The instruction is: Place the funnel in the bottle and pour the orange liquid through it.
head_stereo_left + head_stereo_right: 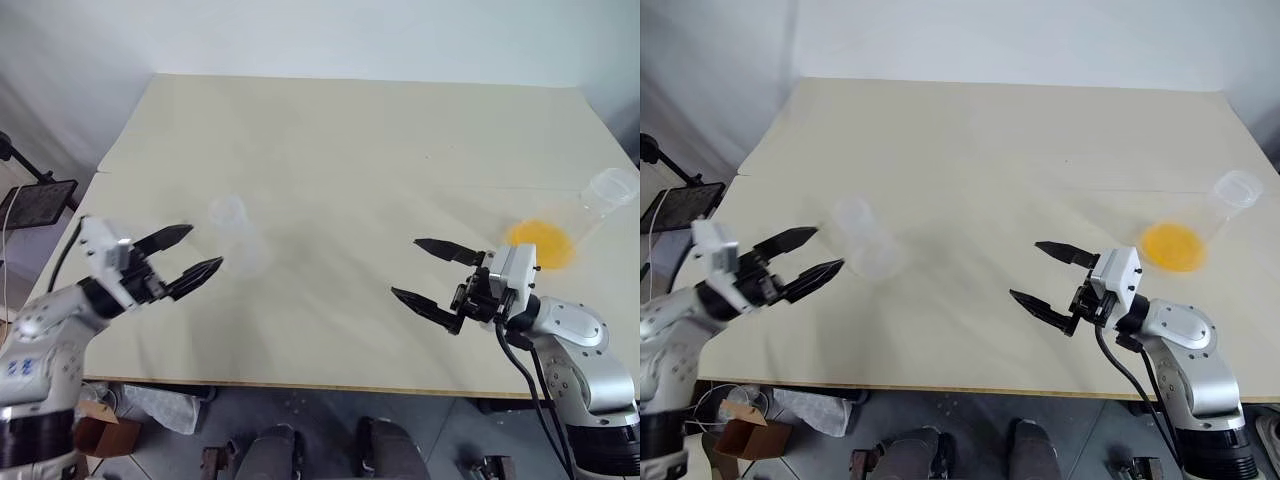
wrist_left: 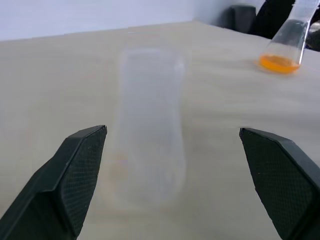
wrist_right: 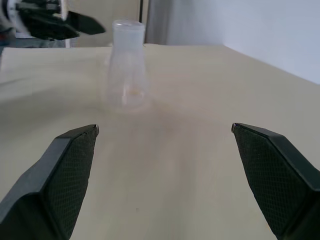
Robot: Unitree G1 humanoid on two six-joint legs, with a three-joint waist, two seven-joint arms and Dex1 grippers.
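Note:
The clear bottle [image 1: 236, 236] stands upright on the left half of the cream table [image 1: 340, 140]. A wider clear rim [image 3: 128, 26] tops its neck; I cannot tell whether that is the funnel. My left gripper [image 1: 205, 247] is open, level, just short of the bottle, which stands ahead between its fingers [image 2: 80, 170]. The orange liquid [image 1: 540, 243] lies in the base of a larger clear flask [image 1: 592, 200] at the table's right edge. My right gripper [image 1: 405, 267] is open and empty, left of that flask and pointing towards the bottle [image 3: 127, 75].
A black tablet on a stand [image 1: 40, 202] sits off the table's left edge. The table's front edge [image 1: 300, 385] runs just below both grippers. A bare stretch of table lies between the bottle and the flask.

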